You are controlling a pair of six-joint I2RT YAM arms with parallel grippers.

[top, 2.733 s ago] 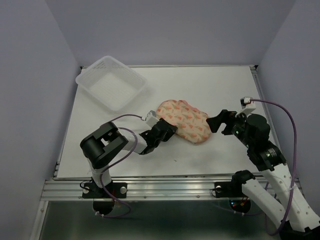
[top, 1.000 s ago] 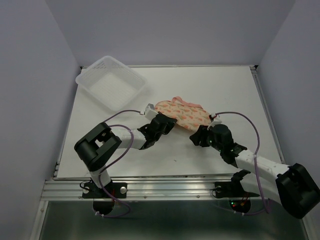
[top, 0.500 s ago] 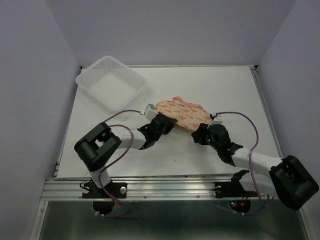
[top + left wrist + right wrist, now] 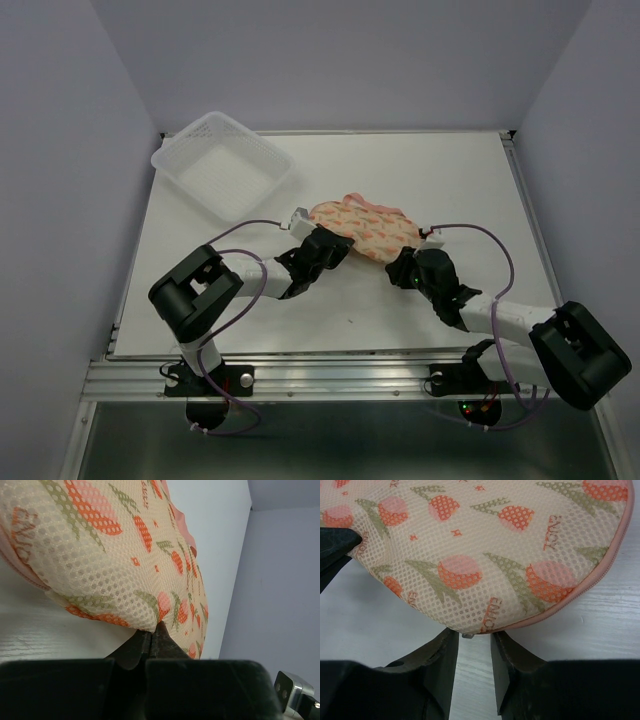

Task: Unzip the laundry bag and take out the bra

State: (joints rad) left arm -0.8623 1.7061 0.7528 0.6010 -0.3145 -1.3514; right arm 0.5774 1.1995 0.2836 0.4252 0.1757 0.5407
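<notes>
The peach-pink mesh laundry bag (image 4: 367, 226) with orange-red motifs lies mid-table, zipped, with its left side raised. My left gripper (image 4: 338, 247) is shut, pinching the bag's mesh (image 4: 100, 555) at its tips (image 4: 152, 627). At the bag's near right edge my right gripper (image 4: 398, 263) stands open with a narrow gap. In the right wrist view a small metal zipper pull (image 4: 467, 635) hangs under the pink zipper rim (image 4: 600, 580), just at the fingertips of the right gripper (image 4: 471, 639), and neither finger touches it. The bra is hidden.
A clear plastic tray (image 4: 222, 165) stands at the table's back left corner. White tabletop (image 4: 450, 180) stretches behind and right of the bag. Lavender walls close in the sides and back.
The right gripper's jaws have narrowed around the zipper pull, and its arm has swung low toward the bag's near edge. The left gripper keeps its hold and has risen a little.
</notes>
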